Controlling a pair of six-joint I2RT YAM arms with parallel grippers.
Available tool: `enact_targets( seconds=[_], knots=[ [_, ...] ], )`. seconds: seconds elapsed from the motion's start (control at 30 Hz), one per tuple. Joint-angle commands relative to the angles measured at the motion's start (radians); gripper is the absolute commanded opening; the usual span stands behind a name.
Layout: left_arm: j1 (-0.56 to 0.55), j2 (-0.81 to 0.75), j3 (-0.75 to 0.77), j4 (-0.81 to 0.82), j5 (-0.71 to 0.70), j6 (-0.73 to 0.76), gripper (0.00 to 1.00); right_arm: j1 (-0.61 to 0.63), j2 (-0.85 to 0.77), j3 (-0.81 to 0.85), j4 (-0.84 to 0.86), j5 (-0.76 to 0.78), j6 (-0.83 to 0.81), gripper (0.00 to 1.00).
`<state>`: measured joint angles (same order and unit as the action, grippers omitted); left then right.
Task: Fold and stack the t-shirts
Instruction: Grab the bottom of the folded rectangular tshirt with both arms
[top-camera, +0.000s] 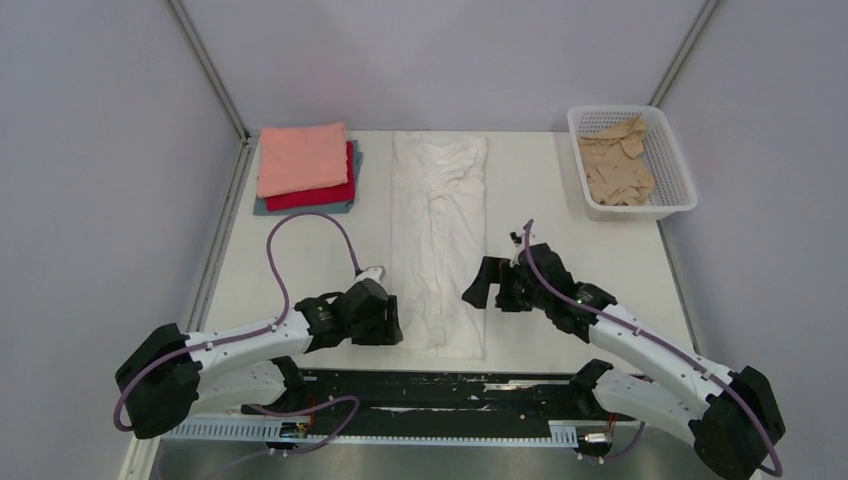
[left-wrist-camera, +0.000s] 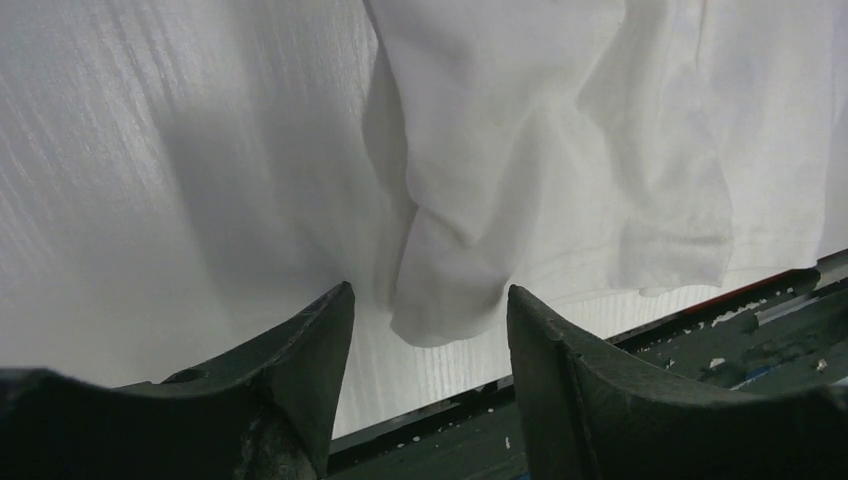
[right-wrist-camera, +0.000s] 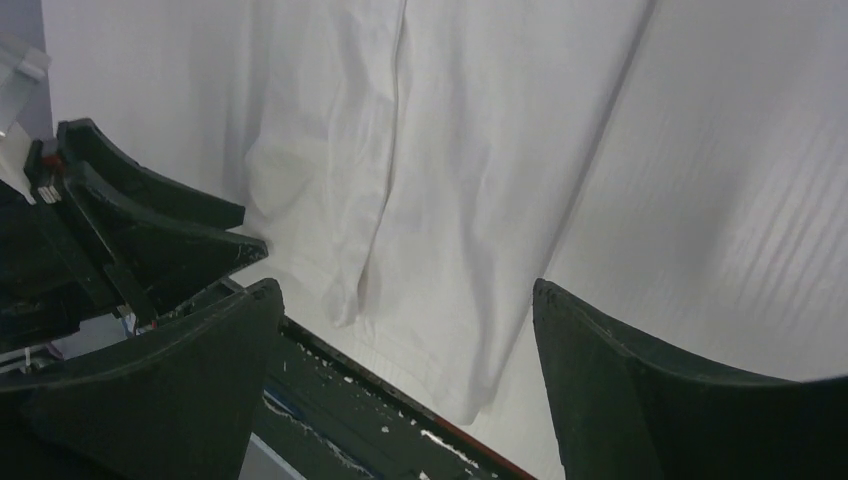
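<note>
A large white t-shirt (top-camera: 438, 240) lies folded into a long narrow strip down the middle of the table, its hem at the near edge. My left gripper (top-camera: 392, 322) is open and empty at the hem's left corner; the left wrist view shows that corner (left-wrist-camera: 450, 300) between the fingers. My right gripper (top-camera: 478, 292) is open and empty at the strip's right edge; the right wrist view shows the hem's right corner (right-wrist-camera: 470, 390). A folded stack, salmon-pink (top-camera: 302, 157) over red (top-camera: 335, 192) over grey-blue (top-camera: 262, 207), lies at the back left. A tan-beige shirt (top-camera: 615, 165) lies crumpled in the basket.
A white plastic lattice basket (top-camera: 672, 170) stands at the back right corner. A black rail (top-camera: 430, 388) runs along the table's near edge between the arm bases. Grey walls close the table on three sides.
</note>
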<state>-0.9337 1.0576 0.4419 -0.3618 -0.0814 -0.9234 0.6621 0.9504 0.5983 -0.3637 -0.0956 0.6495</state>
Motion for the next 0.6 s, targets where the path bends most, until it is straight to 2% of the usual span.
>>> enact_targets(
  seconds=[0.0, 0.07, 0.17, 0.23, 0.27, 0.33, 0.4, 0.57],
  knots=[
    [-0.033, 0.066, 0.03, -0.019, -0.004, 0.006, 0.64, 0.096, 0.008, -0.086, -0.039, -0.07, 0.131, 0.91],
    [-0.04, 0.097, 0.041, -0.026, -0.01, 0.005, 0.59, 0.153, 0.007, -0.12, -0.06, -0.068, 0.173, 0.88],
    [-0.042, 0.141, 0.05, -0.03, -0.02, -0.005, 0.43, 0.227, -0.003, -0.156, -0.066, -0.046, 0.239, 0.82],
    [-0.042, 0.169, 0.061, -0.055, -0.033, -0.019, 0.28, 0.265, 0.006, -0.173, -0.066, -0.05, 0.274, 0.75],
    [-0.042, 0.181, 0.062, -0.079, -0.042, -0.027, 0.15, 0.279, 0.015, -0.181, -0.065, -0.054, 0.292, 0.71],
    [-0.042, 0.182, 0.057, -0.102, -0.045, -0.044, 0.01, 0.303, 0.03, -0.195, -0.062, -0.049, 0.316, 0.67],
    [-0.044, 0.162, 0.033, -0.092, -0.025, -0.057, 0.0, 0.315, 0.036, -0.209, -0.061, -0.032, 0.339, 0.63],
    [-0.044, 0.114, -0.02, -0.076, -0.001, -0.094, 0.0, 0.341, 0.039, -0.228, -0.046, 0.006, 0.387, 0.45]
  ],
)
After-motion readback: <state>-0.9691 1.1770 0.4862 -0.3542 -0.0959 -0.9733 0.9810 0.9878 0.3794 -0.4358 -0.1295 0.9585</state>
